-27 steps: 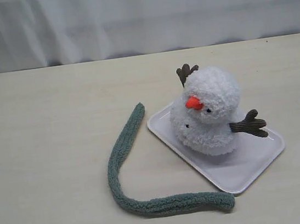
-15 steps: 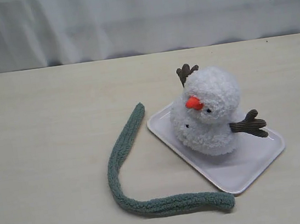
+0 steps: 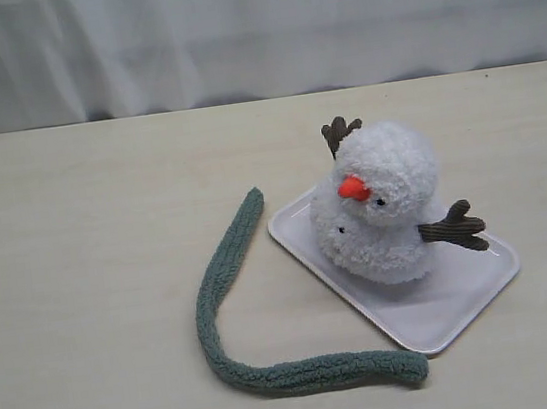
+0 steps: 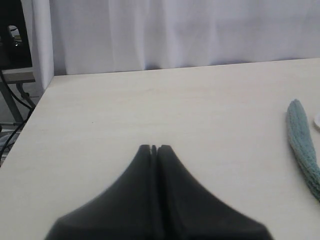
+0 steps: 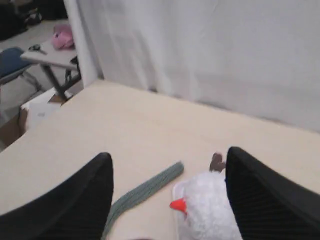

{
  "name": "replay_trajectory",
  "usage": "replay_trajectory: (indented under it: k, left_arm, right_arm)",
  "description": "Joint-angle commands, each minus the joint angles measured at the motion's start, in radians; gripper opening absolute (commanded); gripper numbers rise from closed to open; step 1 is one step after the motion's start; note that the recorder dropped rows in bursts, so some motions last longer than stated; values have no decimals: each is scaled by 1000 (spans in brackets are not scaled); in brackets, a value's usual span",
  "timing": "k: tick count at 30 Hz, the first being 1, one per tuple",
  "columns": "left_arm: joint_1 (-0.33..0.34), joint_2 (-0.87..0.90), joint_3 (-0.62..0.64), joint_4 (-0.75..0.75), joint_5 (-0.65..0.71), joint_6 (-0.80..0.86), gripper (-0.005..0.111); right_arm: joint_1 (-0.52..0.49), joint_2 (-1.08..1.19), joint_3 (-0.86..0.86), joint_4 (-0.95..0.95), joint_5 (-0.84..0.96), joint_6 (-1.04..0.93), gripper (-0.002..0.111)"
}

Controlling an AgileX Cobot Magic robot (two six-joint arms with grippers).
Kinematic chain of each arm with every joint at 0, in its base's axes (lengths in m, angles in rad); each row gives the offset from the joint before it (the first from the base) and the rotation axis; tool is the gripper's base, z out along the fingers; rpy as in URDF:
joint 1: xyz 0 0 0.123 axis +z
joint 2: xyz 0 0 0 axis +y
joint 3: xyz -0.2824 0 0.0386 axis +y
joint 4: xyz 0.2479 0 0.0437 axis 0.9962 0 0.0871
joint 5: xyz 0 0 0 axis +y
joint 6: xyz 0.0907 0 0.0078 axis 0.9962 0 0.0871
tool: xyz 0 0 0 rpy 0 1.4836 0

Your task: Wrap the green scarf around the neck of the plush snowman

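Green scarf (image 3: 207, 324) lies flat on the table (image 3: 83, 290), lower centre of the exterior frame, bent into a J. One rounded end sits just beside the tray's (image 3: 439, 314) upper-left edge. The other end curls under the tray's lower corner; contact there cannot be made out.

Plush snowman (image 3: 381, 216) stands on the tray, right of centre, leaning, orange nose pointing left. Its neck is bare, and the crease is mostly buried in fluff below the nose. One twig arm is half hidden behind the head; the other sticks out to the right in full view.

Left gripper (image 4: 154, 148): fingers pressed together, nothing between them, above bare table. Left wrist view catches only one stretch of scarf (image 4: 302, 145), cut off at the frame edge.

Right gripper (image 5: 168, 154): fingers spread wide, nothing held, both blurred. Between them, lower down, the snowman's head (image 5: 210, 200) shows, body cut off by the frame edge, scarf (image 5: 145, 190) beside it.
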Motion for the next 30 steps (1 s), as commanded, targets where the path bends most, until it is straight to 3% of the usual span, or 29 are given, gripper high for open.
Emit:
replay_trajectory:
  k: [1, 3, 4, 5, 7, 9, 23, 30]
  left_arm:
    - [1, -2, 4, -6, -7, 1, 0]
    - [1, -2, 4, -6, -7, 1, 0]
    - [1, -2, 4, -6, -7, 1, 0]
    - [1, -2, 4, -6, -7, 1, 0]
    - [1, -2, 4, -6, -7, 1, 0]
    - [1, -2, 4, -6, -7, 1, 0]
    - [1, -2, 4, -6, -7, 1, 0]
    - [1, -2, 4, -6, -7, 1, 0]
  right_arm:
    - [152, 192, -6, 41, 47, -37, 60]
    - [405, 321, -6, -189, -95, 160, 60]
    - [452, 350, -6, -280, -127, 246, 60]
    - [545, 420, -6, -500, -151, 424, 60]
    - [658, 542, -6, -661, -164, 559, 60]
    - [711, 642, -6, -644, -212, 558, 60]
    - [738, 1030, -120, -508, -225, 459, 62]
    - [741, 1140, -169, -488, -233, 444, 70]
